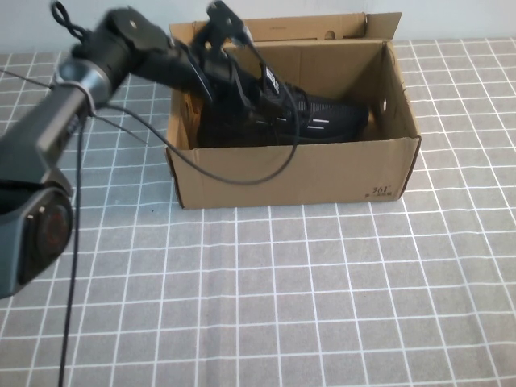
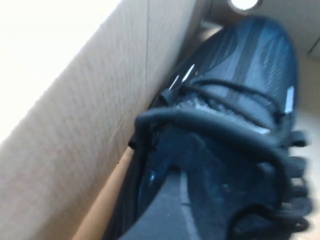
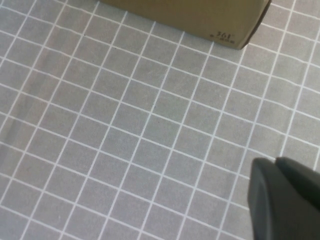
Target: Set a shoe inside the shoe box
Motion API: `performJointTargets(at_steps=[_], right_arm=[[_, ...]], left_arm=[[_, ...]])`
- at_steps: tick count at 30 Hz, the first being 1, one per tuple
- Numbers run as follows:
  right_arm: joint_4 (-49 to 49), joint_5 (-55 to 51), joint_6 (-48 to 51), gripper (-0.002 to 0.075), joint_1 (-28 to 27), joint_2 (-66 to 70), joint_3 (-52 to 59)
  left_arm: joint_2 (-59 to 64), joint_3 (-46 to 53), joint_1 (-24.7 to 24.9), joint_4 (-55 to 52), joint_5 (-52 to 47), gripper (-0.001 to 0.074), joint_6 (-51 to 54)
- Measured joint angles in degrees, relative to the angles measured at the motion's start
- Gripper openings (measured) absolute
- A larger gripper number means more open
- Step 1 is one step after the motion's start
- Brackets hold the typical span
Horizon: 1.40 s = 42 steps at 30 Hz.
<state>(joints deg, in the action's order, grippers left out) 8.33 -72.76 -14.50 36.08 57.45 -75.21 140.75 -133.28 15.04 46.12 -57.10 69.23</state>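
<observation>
Shoe [image 1: 318, 121] lay inside box [image 1: 322, 173], heel hidden under left gripper [image 1: 242, 101]; jaw gap impossible to tell. Right gripper [image 3: 285, 197] closed, off-box over the cloth [image 3: 125, 150], mostly cropped.

The surface [image 1: 322, 306] is covered by a grey cloth printed with a regular grid of thin white lines. Behind its far edge stands a plain pale wall [image 1: 451, 16]. Lighting is even and diffuse.

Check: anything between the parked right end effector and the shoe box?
Nothing: right wrist view shows only bare grid tablecloth between the shut right end effector and the shoe box.
</observation>
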Motion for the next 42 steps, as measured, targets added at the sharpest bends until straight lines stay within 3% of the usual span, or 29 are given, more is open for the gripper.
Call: performJointTargets(at_steps=[6, 9, 11, 16, 19, 26, 31, 36, 42], right_arm=[[-0.3, 0.0, 0.0, -0.0016, 0.0, 0.0, 0.0], [-0.5, 0.0, 0.0, -0.0016, 0.0, 0.0, 0.0], [-0.5, 0.0, 0.0, -0.0016, 0.0, -0.3, 0.0], [-1.5, 0.0, 0.0, -0.0016, 0.0, -1.8, 0.0], [-3.0, 0.0, 0.0, -0.0016, 0.0, -4.3, 0.0], [-5.2, 0.0, 0.0, -0.0016, 0.0, -16.2, 1.4], [-8.3, -0.2, 0.0, -0.0016, 0.0, -27.8, 9.1], [-10.3, -0.4, 0.0, -0.0016, 0.0, -38.0, 17.7], [-11.1, 6.8, 0.0, -0.0016, 0.0, -50.6, 27.0]], left_arm=[[-6.9, 0.0, -0.2, -7.5, -3.2, 0.0634, -10.5], [-10.5, 0.0, -0.2, -10.8, -4.1, 0.0584, -16.0], [-12.9, 0.0, -0.2, -11.8, -4.7, 0.0488, -19.3], [-18.9, 0.0, -0.2, -12.1, -8.9, 0.0115, -27.5], [-21.4, 0.0, -0.2, -12.9, -12.1, 0.0033, -30.5], [-29.3, 0.3, -0.2, -21.0, -14.7, 0.0000, -37.7], [-39.5, 5.1, -0.2, -27.7, -15.0, -0.0001, -39.5], [-52.7, 17.1, -0.2, -29.9, -13.1, -0.0001, -40.7], [-73.7, 41.1, -0.2, -30.0, -1.7, -0.0001, -40.9]])
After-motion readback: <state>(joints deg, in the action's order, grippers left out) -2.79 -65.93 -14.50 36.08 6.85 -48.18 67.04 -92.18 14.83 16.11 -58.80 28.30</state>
